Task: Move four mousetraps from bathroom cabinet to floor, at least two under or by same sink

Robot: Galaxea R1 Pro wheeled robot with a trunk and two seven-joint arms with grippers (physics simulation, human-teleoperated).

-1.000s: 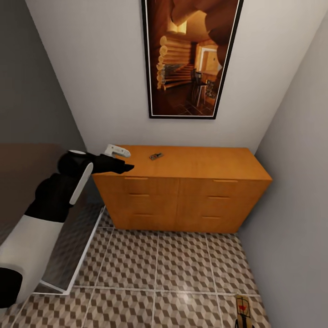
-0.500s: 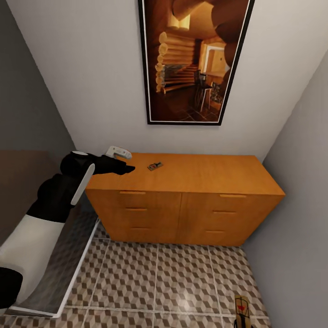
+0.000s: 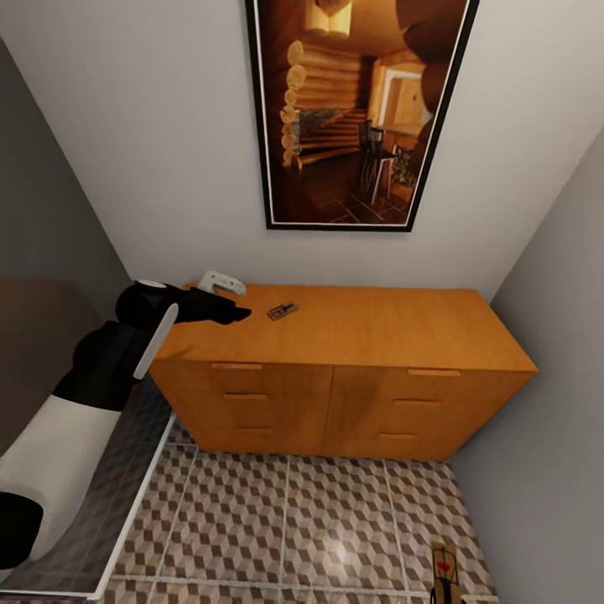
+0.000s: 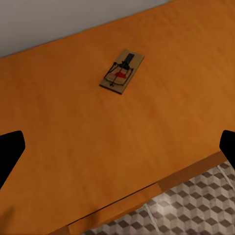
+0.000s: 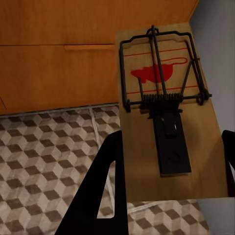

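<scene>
Item, far left: a grey-floored recess with a white edge strip (image 3: pixel 138 491), under my left arm and just beside the cabinet's left end.

Item: my left gripper (image 3: pixel 239 313), held over the left end of the cabinet top, its two dark fingers (image 4: pixel 10 149) spread wide apart with nothing between them. The small white thing beside the gripper is part of its wrist.

Item: mousetrap on the cabinet (image 3: pixel 283 311), lying flat on the top, left of centre, near the wall and just beyond my left fingertips, not touching them. Small brown board, red mark, dark wire and a dark plate at one end.

Item: cabinet (image 3: pixel 394 331), orange-brown, low and wide, drawer fronts shut, slim bar handles; it stands against the white wall between the recess and the grey right wall.

Item: framed picture (image 3: pixel 356 109), black frame, on the wall above the cabinet.

Item: bathroom floor (image 3: pixel 285 524), cube-pattern tiles, pale grout.

Item, far right: held mousetrap (image 5: pixel 169 110), clamped between the dark fingers of my right gripper (image 5: pixel 171 161), above the floor close to the right wall. Pale brown board, red mouse-shaped mark, dark wire bar and spring, black plate.
</scene>
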